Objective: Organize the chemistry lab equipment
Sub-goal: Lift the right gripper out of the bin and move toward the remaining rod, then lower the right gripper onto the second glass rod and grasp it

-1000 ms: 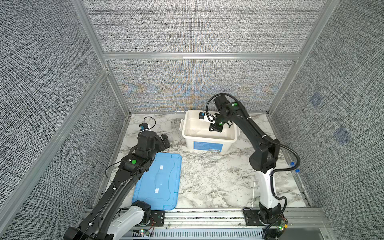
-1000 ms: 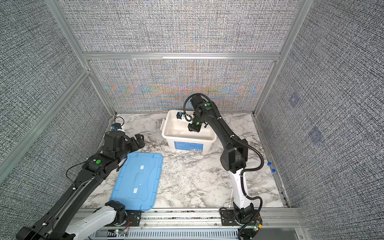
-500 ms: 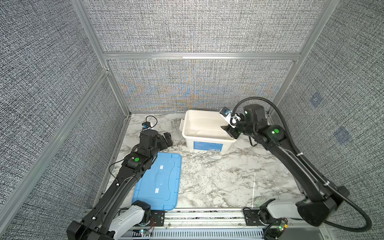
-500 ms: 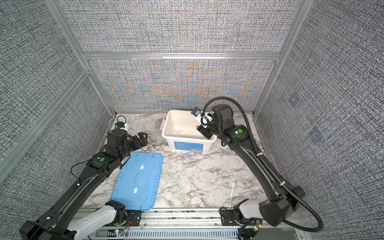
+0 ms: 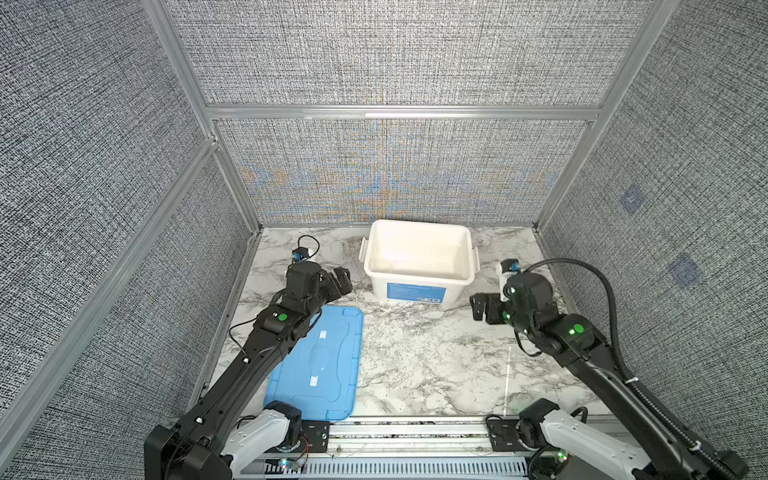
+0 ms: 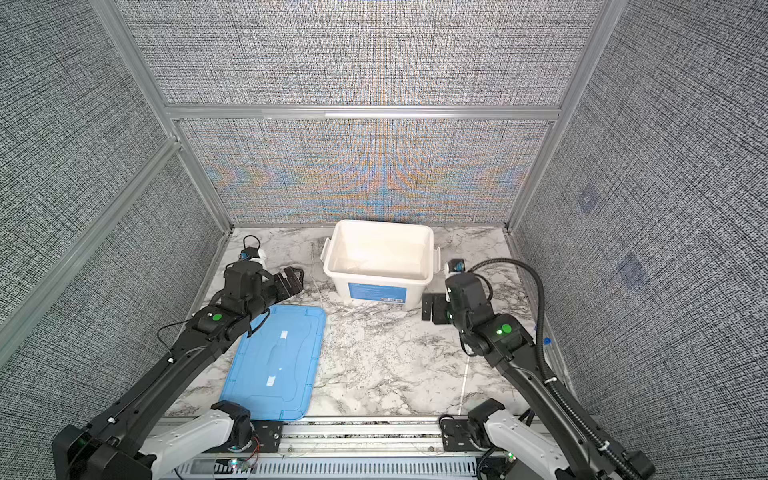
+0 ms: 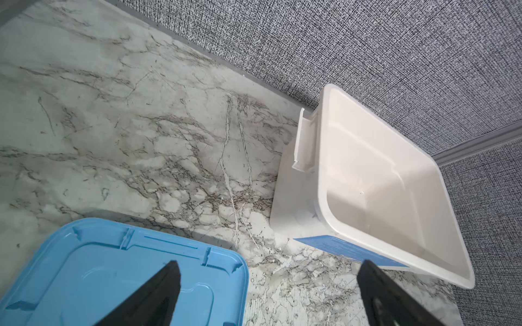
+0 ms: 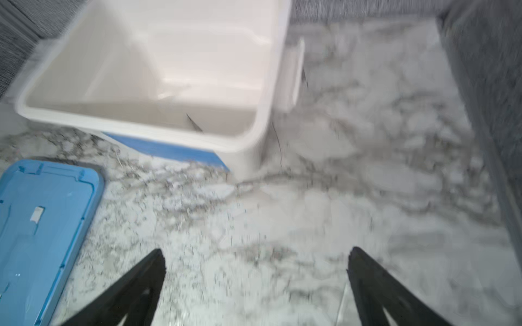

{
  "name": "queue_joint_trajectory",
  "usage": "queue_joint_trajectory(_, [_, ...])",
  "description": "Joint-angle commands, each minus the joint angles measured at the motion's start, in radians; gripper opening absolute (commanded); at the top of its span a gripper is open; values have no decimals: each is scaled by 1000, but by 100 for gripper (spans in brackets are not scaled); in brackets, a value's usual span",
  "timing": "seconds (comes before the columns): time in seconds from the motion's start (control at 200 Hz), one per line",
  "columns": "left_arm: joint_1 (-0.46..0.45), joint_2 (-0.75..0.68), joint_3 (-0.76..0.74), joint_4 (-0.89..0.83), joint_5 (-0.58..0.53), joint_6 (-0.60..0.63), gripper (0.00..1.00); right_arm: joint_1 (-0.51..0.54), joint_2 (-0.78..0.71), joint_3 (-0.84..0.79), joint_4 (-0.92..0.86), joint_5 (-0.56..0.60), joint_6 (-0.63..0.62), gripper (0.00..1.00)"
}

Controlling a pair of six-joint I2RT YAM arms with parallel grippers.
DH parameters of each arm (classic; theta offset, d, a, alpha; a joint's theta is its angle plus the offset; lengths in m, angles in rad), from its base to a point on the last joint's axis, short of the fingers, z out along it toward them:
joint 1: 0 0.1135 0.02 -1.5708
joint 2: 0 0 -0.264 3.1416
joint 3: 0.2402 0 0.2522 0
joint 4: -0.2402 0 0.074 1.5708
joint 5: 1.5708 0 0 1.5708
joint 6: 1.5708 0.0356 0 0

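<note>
Plainly spread, left claw (image 5: 341,279) and right claw (image 5: 484,307) flank tub (image 5: 417,277), blue label (image 5: 413,291) illegible

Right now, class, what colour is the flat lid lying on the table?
The lid is light blue, clearest in a top view.

The tub (image 5: 415,291) stands at the back, the lid (image 5: 328,374) front-left of it, a thin rod (image 5: 507,382) front-right.
</note>
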Motion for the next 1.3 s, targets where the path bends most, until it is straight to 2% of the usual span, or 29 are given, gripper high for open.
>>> queue_joint_trajectory(0.0, [0, -4, 10, 34, 11, 10, 99, -14, -12, -48, -153, 25, 268, 99])
queue_joint_trajectory(0.095, [1, 7, 31, 1, 9, 32, 99, -24, 7, -84, -253, 28, 387, 99])
queue_joint_trajectory(0.2, [1, 7, 26, 6, 11, 37, 99, -25, 26, -153, -338, 4, 624, 99])
queue_joint_trajectory(0.295, [2, -3, 21, 7, 6, 31, 99, -26, 22, -251, -323, -75, 730, 98])
queue_joint_trajectory(0.39, [2, -12, 5, 26, 6, 31, 99, -37, -11, -338, -287, -95, 784, 94])
queue_joint_trajectory(0.55, [2, -20, 26, -17, -9, 51, 99, -124, -30, -446, -163, -187, 702, 71])
queue_joint_trajectory(0.645, [1, -29, 14, -7, -12, 56, 99, -171, 17, -468, -115, -253, 641, 53])
queue_joint_trajectory(0.76, [1, -32, 21, -20, -9, 49, 99, -194, 92, -455, -59, -288, 592, 37])
queue_joint_trajectory(0.99, [2, -59, 18, -42, -25, 50, 99, -195, 294, -409, -7, -384, 482, 33])
queue_joint_trajectory(1.02, [1, -65, 16, -45, -31, 49, 99, -195, 318, -406, 11, -411, 470, 27])
queue_joint_trajectory(1.09, [3, -80, 2, -36, -43, 48, 99, -192, 368, -398, 48, -467, 438, 20])
queue_joint_trajectory(1.296, [3, -103, -2, -52, -60, 46, 99, -162, 443, -331, 34, -474, 403, 15])
